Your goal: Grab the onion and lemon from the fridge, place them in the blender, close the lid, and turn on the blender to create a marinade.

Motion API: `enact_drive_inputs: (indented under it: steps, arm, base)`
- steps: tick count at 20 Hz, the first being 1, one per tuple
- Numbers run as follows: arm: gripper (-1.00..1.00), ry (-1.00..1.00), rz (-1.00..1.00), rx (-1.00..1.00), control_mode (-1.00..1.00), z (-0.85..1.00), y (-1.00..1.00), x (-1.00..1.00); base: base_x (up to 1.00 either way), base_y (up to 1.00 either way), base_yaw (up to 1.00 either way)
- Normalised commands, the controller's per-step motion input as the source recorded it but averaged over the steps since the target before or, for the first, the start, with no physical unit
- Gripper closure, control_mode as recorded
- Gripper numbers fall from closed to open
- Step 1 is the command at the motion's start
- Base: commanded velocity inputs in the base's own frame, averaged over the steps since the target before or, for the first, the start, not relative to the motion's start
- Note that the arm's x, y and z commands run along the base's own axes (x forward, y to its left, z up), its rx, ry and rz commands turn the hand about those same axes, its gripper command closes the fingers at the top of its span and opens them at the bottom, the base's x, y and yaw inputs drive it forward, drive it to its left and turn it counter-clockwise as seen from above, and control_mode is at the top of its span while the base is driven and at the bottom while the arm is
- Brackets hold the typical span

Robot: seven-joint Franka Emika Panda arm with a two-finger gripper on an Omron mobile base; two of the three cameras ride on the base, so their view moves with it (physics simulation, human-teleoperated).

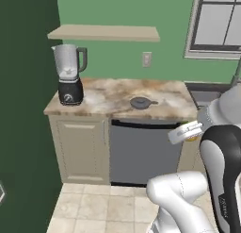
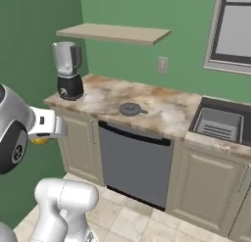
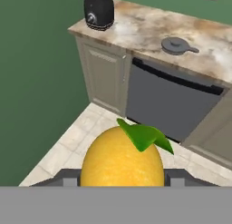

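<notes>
- My gripper (image 3: 122, 178) is closed on the lemon (image 3: 121, 162), a smooth yellow oval with a green leaf, held above the tiled floor.
- Far left on the mottled marble counter (image 1: 113, 97) stands the blender (image 1: 69, 74): clear jug, squat black base.
- The lid (image 1: 141, 103), a flat grey disc, lies mid-counter.

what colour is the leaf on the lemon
Green, on the yellow lemon; clearest in the hand view.
</notes>
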Motion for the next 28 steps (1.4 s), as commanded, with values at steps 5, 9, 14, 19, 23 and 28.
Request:
enact_drive_inputs:
  steps: [5,9,14,19,23,28]
  arm:
    - [1.0,0.0,0.0,0.0,1.0,0.0,0.0,0.0]
    - [1.0,0.0,0.0,0.0,1.0,0.0,0.0,0.0]
    - [1.0,0.0,0.0,0.0,1.0,0.0,0.0,0.0]
    - [1.0,0.0,0.0,0.0,1.0,0.0,0.0,0.0]
    - [1.0,0.0,0.0,0.0,1.0,0.0,0.0,0.0]
    - [1.0,0.0,0.0,0.0,1.0,0.0,0.0,0.0]
  base:
    - [0.99,0.39,0.25]
    - [0.9,0.47,0.23]
    - [0.79,0.46,0.2]
    - [0.71,0.11,0.1]
    - [0.62,0.0,0.0]
    - [0.58,0.02,0.0]
